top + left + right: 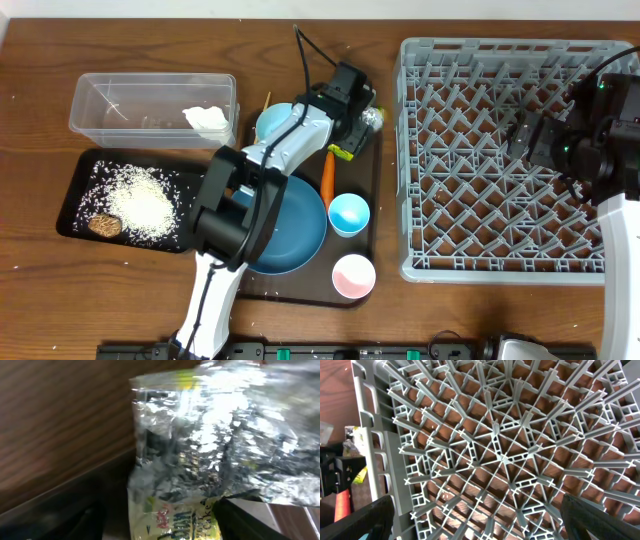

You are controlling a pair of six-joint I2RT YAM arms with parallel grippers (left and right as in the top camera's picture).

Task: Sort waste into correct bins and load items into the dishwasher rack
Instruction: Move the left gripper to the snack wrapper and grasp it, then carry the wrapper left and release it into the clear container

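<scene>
Wood-grain table [40, 300] under everything. Seeing the left gripper [160, 512] at the top right corner of the dark brown serving tray [366, 185], fingers [250, 522] either side of the wrapper [210, 435]. Right finger touching the foil, left one a dark blur, jaws not clamped, only straddling. Wrapper crinkled silver with a yellow-green printed end, filling most of the left wrist view. From overhead, just beside the light blue bowl [272, 122] and above the top end of the carrot [327, 176]. Carrot lying lengthwise along the right edge of the dark blue plate [295, 235], plate partly hidden under the left arm. Same serving tray: light blue cup [349, 213] just beside the plate's right rim, pink cup [353, 275] below that, near the tray's bottom right corner. Clear tub [100, 85] at top left, paper wad [207, 118] in its right end. Black tray [72, 205] directly below the tub, with rice [140, 200] heaped mid-tray and the brown lump [103, 225] at the pile's lower left. Rack [470, 270] just right of the serving tray. Right gripper [477, 505] hovering over the rack's right side, jaws wide apart, only pegs and lattice visible between the 2 fingers.
</scene>
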